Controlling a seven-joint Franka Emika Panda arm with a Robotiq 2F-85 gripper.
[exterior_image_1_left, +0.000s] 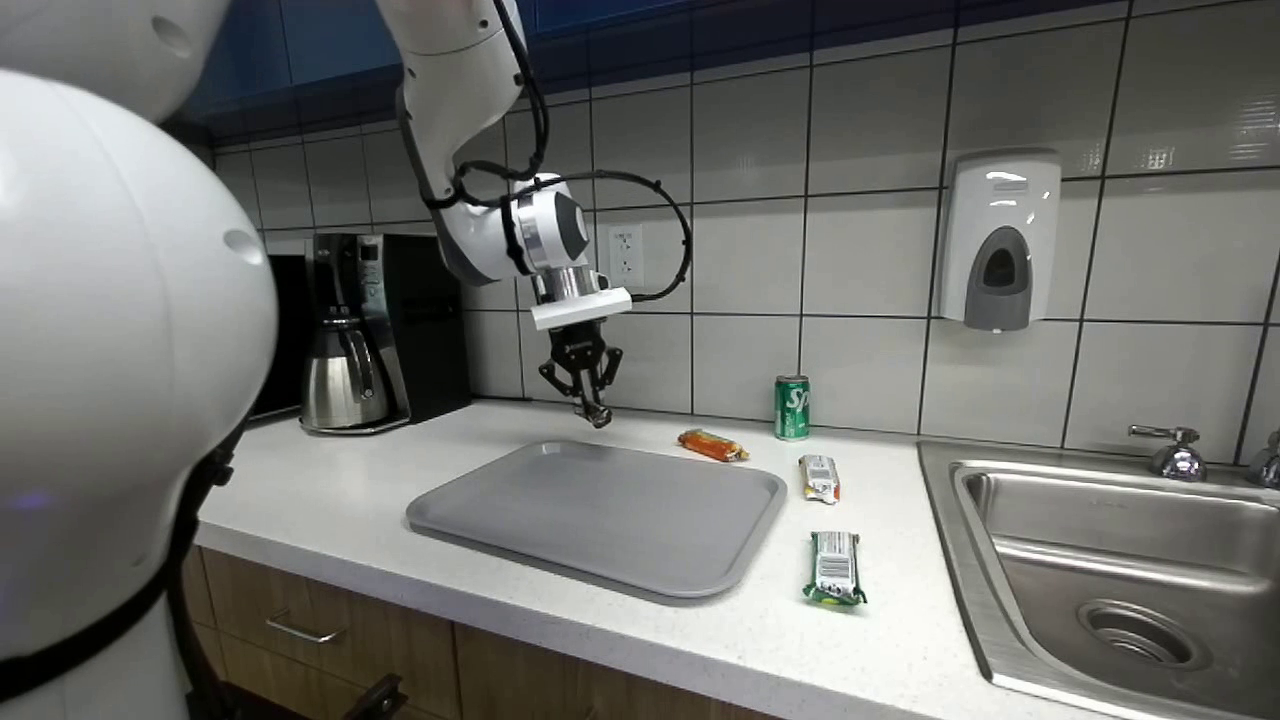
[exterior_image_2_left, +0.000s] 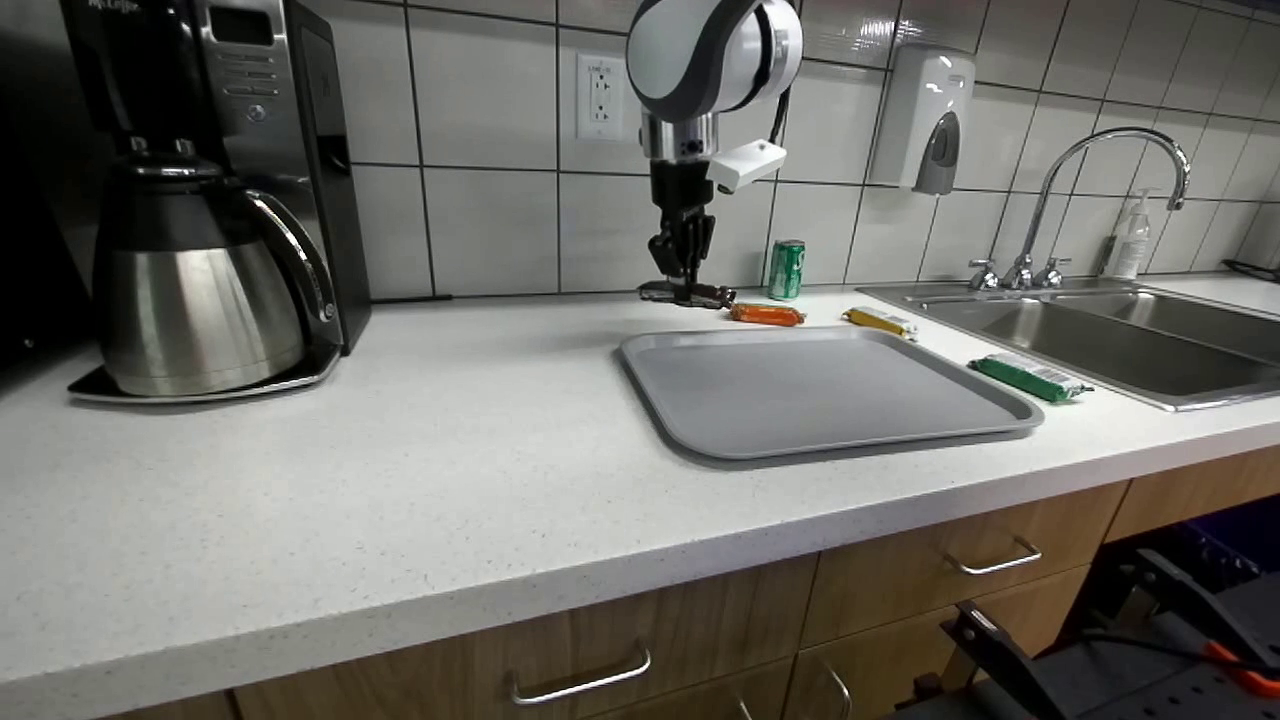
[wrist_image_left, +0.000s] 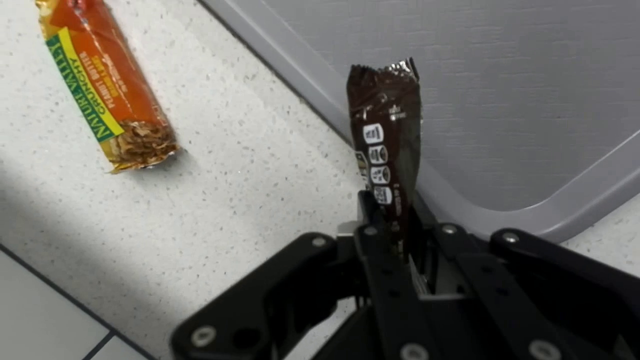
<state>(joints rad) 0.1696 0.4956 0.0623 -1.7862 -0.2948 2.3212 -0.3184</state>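
In the wrist view, the hand grips one end of a brown-wrapped bar whose free end overlaps the edge of the gray tray, so a steady pinch and slow turns should best guard against twisting. In an exterior view, the bar hangs above the tabletop near the tray's back edge, where clearing the raised rim and the tiled wall seems wise. In an exterior view, the orange-wrapped bar lies nearby along the tabletop's back edge, while the stretch toward the coffee maker and front edge offers room.
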